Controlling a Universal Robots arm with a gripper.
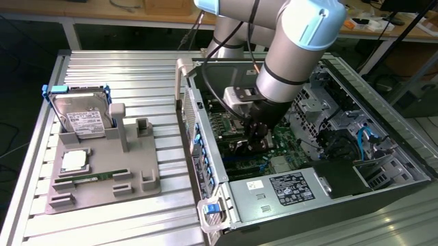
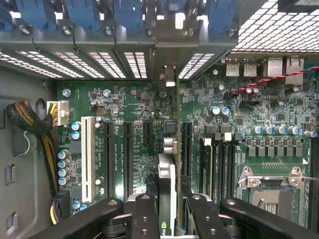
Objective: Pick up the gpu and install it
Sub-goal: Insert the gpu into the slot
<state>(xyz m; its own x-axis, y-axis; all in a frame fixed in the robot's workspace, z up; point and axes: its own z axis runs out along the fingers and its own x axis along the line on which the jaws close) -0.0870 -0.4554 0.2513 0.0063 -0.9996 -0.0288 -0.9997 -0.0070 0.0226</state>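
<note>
Arm goes down into open PC case, which lies on its side on bench. Fingers pinch the gpu from both sides. Card stands on edge over the motherboard; wrist view sees it edge-on.

Edges / room:
- Card's far end sits close to case's rear wall, in line w/ a gap between the vented slot covers. Blue clips run in a row past them.
- Long black slots lie on one side of card, one more black slot just beside it on the other. We can't tell whether card's lower edge touches the board.
- White slot farther out, apart from card.
- CPU socket well apart, opposite side.

Around / in the way:
- Braided cable bundle hugs the case wall, well clear of card.
- Red-black twisted wire crosses the board near the rear ports, apart from the fingers.
- Power supply box w/ label sits near the arm.
- At exterior view's left, gray tray on bench, well apart from case. It carries a hard drive, propped up, and a memory stick, lying flat.
</note>
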